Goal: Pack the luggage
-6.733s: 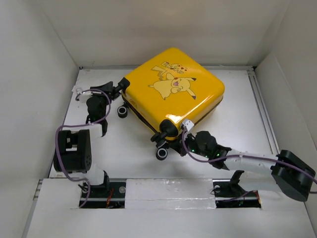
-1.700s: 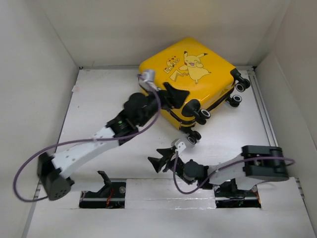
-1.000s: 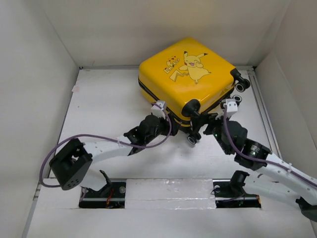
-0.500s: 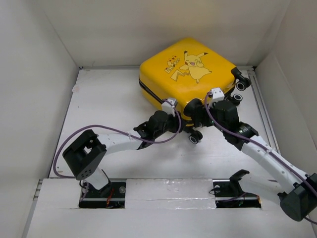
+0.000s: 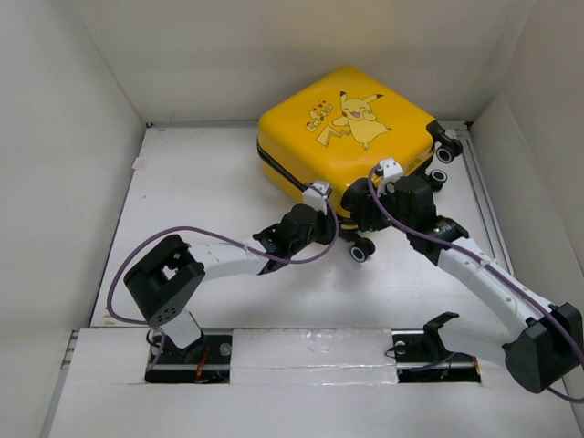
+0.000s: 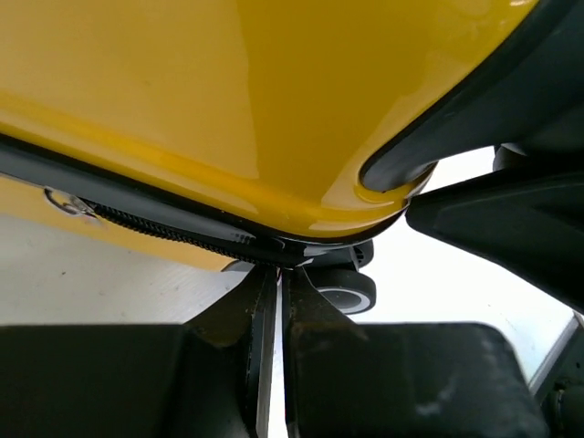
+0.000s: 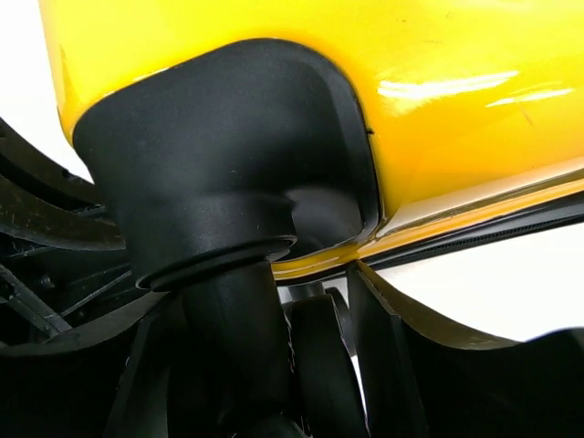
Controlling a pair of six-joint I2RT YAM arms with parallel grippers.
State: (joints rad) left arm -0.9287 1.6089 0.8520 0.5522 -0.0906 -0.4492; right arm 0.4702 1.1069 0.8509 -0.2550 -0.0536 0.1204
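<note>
The left tool (image 6: 276, 274) is closed at the zipper seam (image 6: 164, 228) of the luggage (image 5: 351, 128); the right tool (image 7: 265, 310) is spread partly open around a black wheel (image 7: 315, 356).

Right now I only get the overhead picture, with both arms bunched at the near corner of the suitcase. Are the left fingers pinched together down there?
Observer: Yes. The left fingers are shut, tips just under the zip seam of the suitcase.
Operator: Holding a zip tab?
Observer: I can't tell. The left wrist view shows a metal zip pull off to the left, and a wheel just behind the tips.
Operator: And the right arm?
Observer: The right fingers reach up beside the black wheel mount on that corner. Whether they grip it isn't clear.
</note>
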